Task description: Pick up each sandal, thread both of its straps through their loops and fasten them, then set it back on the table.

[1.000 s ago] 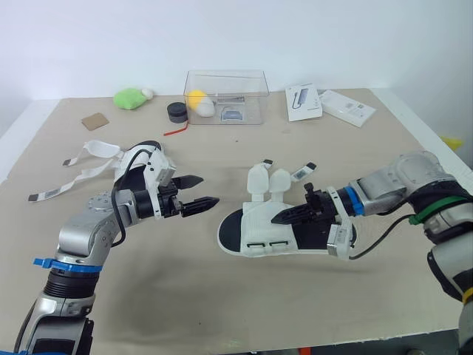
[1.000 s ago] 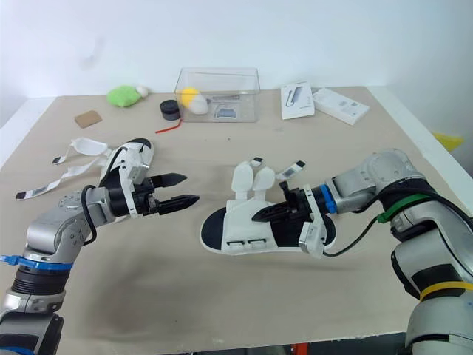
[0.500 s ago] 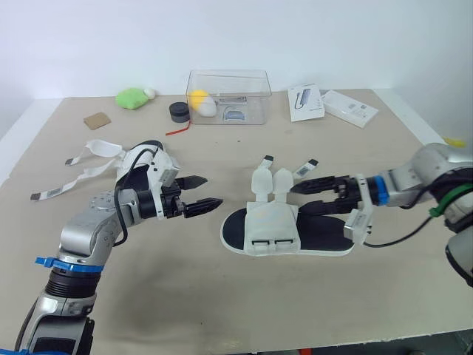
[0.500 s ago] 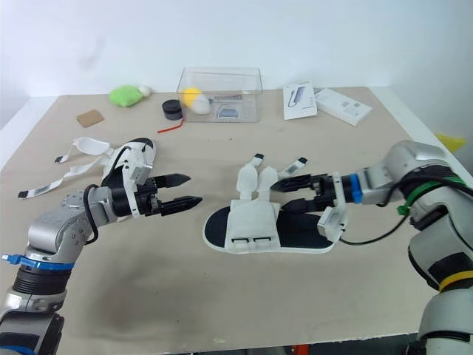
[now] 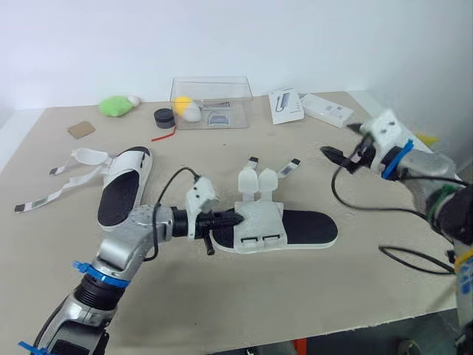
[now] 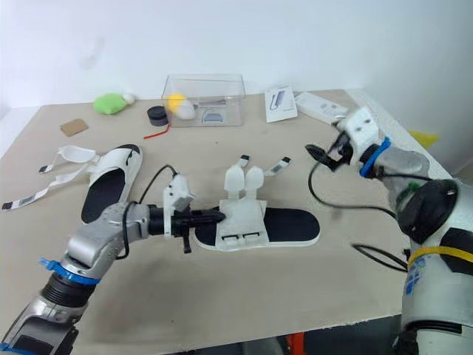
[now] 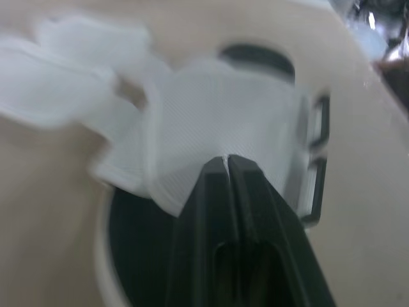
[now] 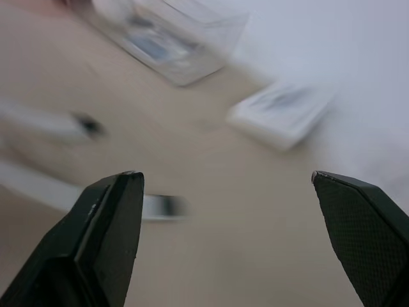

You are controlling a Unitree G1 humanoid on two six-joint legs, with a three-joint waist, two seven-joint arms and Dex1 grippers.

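Left gripper (image 5: pixel 232 219): the two black fingers (image 7: pixel 206 217) are pressed flat together with no gap. Their pointed tips lie against the edge of the white upper (image 7: pixel 223 121) of the near sandal (image 5: pixel 303 225). I cannot tell if any fabric is pinched between them.
Sandal at the tips: it lies flat in the middle of the table (image 5: pixel 222 296). The sole is a long black oval with a thin white rim. The upper is a fine, mesh-like weave and covers the toe part.
Loops (image 5: pixel 248 242): two small rectangular slots, side by side on the near edge of the upper. Both straps are outside them.
Straps (image 5: pixel 259 182): two rounded white flaps stand up on the far side of the upper. Each ends in a narrow tab with a dark tip (image 5: pixel 293 163).
Right gripper (image 8: pixel 224 174): the fingers are spread wide and hold nothing. It is raised over the right side of the table, well apart from the sandal. The inner pads have a fine grainy black texture.
Second sandal (image 5: pixel 122 194): it lies flat beside the left arm, with a black insole and a white rim. Its loose ribbons (image 5: pixel 44 198) lie unfastened on the table, further left.
Table surface: matte beige, smooth.
Far edge: a clear plastic box (image 5: pixel 211 100), a soft green lump (image 5: pixel 114 106), two flat white packs (image 5: pixel 325 109) and a brown card square (image 5: pixel 76 129).
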